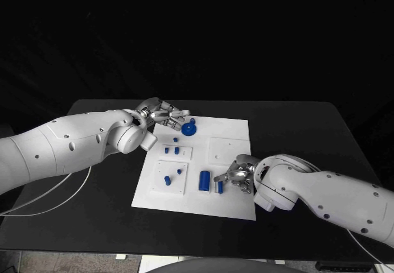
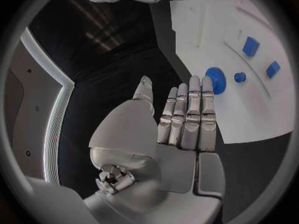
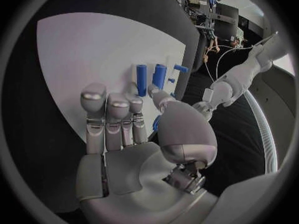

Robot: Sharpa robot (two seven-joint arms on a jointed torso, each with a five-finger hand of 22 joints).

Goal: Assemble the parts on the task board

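Left hand sits over the far-left corner of the task board, fingers straight, side by side and extended, thumb apart, nothing held; the left wrist view shows the palm flat and bare. Round blue knob part lies on the board just beyond the left fingertips, close to touching them; contact cannot be told. A small blue button-like part lies just past the knob, away from the hand. 2 small blue blocks stand side by side in a raised white square, nearer the robot than the left hand and well apart from it. Right hand hovers over the near-right part of the board, fingers partly bent, thumb spread; the right wrist view shows the fingers lined up together and holding nothing. Large blue cylinder lies on the board just beside the right hand, on its thumb side, apart from it. A thinner short blue peg lies between that cylinder and the hand, below the fingertips; whether it touches them cannot be told. 1 more small blue part sits in the near-left raised square, well apart from the right hand, with a smaller blue piece just beyond it. Count from the head view: 1 knob, 1 large cylinder, 1 thin peg, 2 blocks, and 3 small pieces, the button-like one among them.
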